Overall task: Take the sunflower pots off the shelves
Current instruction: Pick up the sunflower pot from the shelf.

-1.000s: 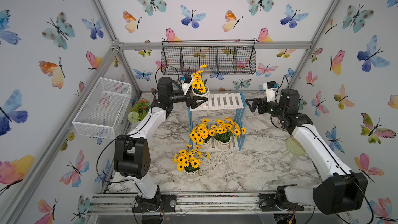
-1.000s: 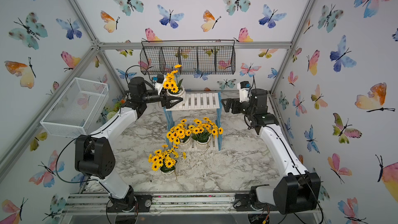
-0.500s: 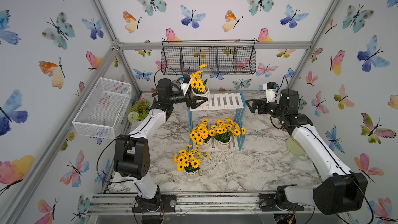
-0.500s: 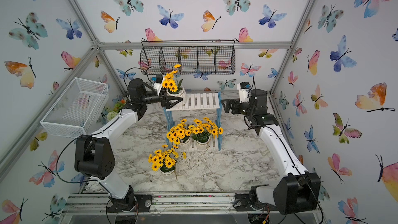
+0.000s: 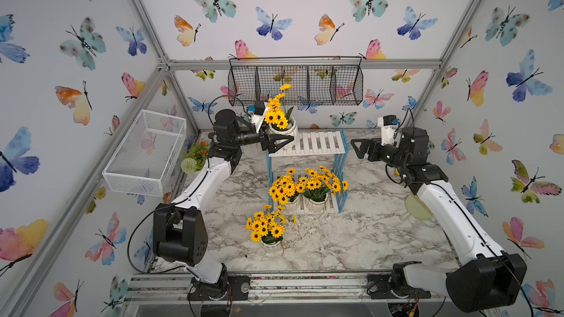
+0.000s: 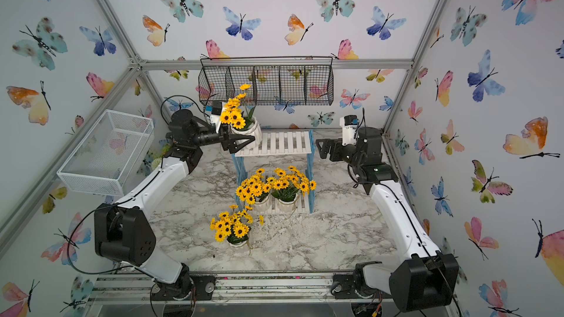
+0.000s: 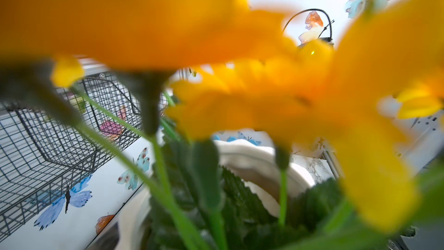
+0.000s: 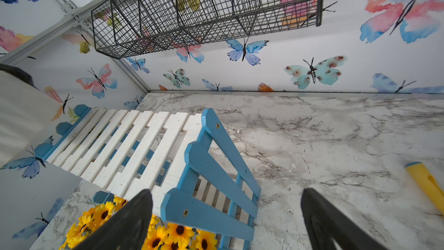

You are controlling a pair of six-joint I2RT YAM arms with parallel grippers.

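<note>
The shelves (image 5: 317, 143) (image 6: 280, 143) (image 8: 134, 145) stand at the back middle of the table. A sunflower pot (image 5: 287, 128) (image 6: 248, 131) hangs just above the left end of the top board, and my left gripper (image 5: 285, 139) (image 6: 247, 138) is shut on it. In the left wrist view its rim (image 7: 252, 159) shows behind blurred yellow petals that hide the jaws. Two sunflower pots (image 5: 290, 202) (image 5: 317, 201) stand on the lower shelf. Another (image 5: 270, 243) (image 6: 238, 242) stands on the table in front. My right gripper (image 5: 358, 147) (image 8: 227, 198) hangs open beside the shelves' right end, holding nothing.
A black wire basket (image 5: 296, 85) hangs on the back wall above the shelves. A white mesh basket (image 5: 146, 150) is fixed to the left wall, with an orange-flower pot (image 5: 197, 155) under it. A pale green round thing (image 5: 416, 208) lies by the right arm on the marble table (image 5: 351, 239).
</note>
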